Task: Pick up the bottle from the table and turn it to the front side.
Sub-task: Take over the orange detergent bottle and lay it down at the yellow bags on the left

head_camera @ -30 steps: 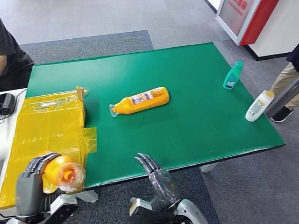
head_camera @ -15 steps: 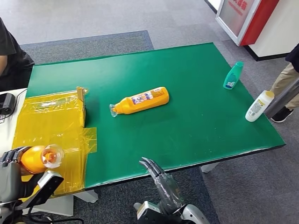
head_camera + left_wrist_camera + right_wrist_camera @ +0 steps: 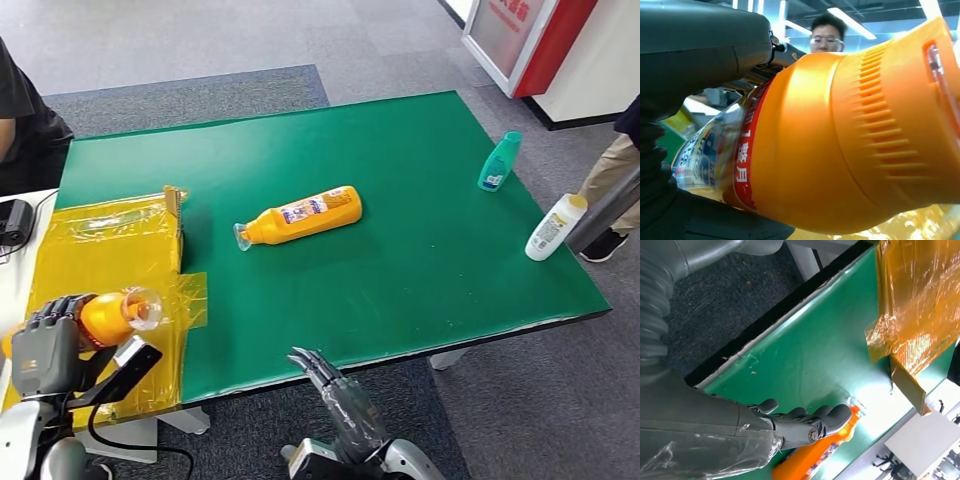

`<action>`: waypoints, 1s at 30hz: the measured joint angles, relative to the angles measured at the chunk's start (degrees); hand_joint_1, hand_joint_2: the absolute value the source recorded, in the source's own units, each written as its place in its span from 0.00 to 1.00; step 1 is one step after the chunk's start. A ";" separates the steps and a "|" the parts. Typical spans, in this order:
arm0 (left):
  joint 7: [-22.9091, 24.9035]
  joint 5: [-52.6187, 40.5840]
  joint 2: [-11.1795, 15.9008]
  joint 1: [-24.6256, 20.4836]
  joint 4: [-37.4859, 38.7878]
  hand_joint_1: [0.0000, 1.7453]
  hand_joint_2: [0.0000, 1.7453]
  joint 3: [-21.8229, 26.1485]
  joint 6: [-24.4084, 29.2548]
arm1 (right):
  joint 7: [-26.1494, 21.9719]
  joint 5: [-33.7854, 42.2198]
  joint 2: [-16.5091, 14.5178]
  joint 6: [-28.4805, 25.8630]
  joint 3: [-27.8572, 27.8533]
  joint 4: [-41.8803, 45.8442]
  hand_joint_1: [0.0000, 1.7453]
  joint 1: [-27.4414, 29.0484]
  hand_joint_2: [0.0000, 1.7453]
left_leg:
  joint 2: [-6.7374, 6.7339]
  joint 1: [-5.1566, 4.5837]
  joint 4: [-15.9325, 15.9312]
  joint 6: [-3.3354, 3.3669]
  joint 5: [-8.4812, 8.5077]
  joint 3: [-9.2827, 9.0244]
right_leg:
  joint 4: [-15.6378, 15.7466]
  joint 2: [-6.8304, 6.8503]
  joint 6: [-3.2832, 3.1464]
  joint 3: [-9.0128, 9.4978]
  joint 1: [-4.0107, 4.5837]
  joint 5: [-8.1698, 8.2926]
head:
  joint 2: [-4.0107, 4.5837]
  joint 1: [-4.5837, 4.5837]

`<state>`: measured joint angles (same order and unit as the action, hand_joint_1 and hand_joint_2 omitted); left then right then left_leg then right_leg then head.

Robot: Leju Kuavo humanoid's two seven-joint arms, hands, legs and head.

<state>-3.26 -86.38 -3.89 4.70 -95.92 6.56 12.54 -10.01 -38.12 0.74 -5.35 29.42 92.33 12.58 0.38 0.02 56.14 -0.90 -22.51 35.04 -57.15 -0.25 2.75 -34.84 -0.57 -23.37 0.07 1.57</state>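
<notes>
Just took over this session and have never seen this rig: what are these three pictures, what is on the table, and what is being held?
It is a humanoid robot with two arms and fingered hands. The wide picture is from its head; the other two are from cameras at its wrists. The left hand grips an orange bottle over yellow film. The right hand is open, at the edge of the green table. On it are another orange bottle, a teal bottle and a white bottle.

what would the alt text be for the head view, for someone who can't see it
The robot's left hand holds an orange bottle above yellow film at the near left corner of a green table. Its empty right hand hovers at the near edge. Another orange bottle lies mid-table, and a teal bottle and a white bottle stand at the far right.
</notes>
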 joint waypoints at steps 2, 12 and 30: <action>0.77 -1.47 0.18 -0.86 0.86 0.87 1.00 -1.24 -0.64 | 0.02 0.32 0.22 0.26 0.43 -0.43 0.00 -0.34 1.00 | 0.00 0.00 0.00 0.00 0.00 0.00 | 0.00 0.00 0.00 0.00 0.00 0.00 | 0.00 0.00; 7.20 -3.41 2.63 -4.63 4.87 0.88 1.00 -7.01 -2.55 | 0.03 1.27 1.00 0.89 2.14 -1.87 0.00 -1.63 1.00 | 0.00 0.00 0.00 0.01 0.02 0.00 | 0.00 0.00 0.01 0.00 0.00 0.01 | 0.00 0.00; 22.14 -3.54 13.87 -11.18 13.10 0.79 1.00 -30.00 -6.53 | 0.02 2.40 1.29 1.96 4.25 -4.65 0.00 -3.87 1.00 | 0.00 -0.01 0.00 0.00 0.05 0.01 | 0.00 -0.01 0.03 0.00 -0.01 0.03 | 0.00 0.00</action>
<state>18.89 -89.92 9.98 -6.47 -82.82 -23.45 6.01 -9.99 -35.72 2.03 -3.39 33.67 87.67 8.71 0.38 0.01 56.14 -0.90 -22.46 35.05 -57.15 -0.26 2.78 -34.84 -0.58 -23.34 0.07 1.57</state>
